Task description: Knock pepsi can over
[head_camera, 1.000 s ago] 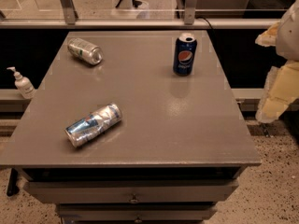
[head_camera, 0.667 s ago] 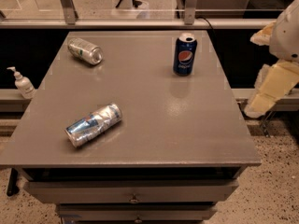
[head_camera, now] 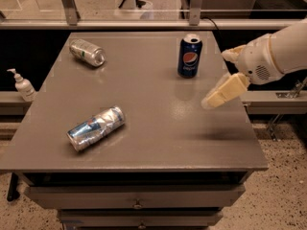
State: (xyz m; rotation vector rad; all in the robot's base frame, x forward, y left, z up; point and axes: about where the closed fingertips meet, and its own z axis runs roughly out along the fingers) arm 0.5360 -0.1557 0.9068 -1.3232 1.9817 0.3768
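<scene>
The pepsi can [head_camera: 190,55], dark blue with a round red-white-blue logo and a silver top, stands upright at the back right of the grey table [head_camera: 158,128]. My gripper [head_camera: 216,79] reaches in from the right, above the table's right side, just right of and a little nearer than the can. It does not touch the can. Its two cream fingers [head_camera: 223,92] stand apart, open and empty.
A silver-green can [head_camera: 87,52] lies on its side at the back left. A crushed silver-and-blue can [head_camera: 96,128] lies at the front left. A white pump bottle [head_camera: 22,86] stands on a ledge left of the table. A metal rail runs behind.
My gripper and arm have moved left from beyond the table's right edge to over the table, closer to the pepsi can. The cans have not moved.
</scene>
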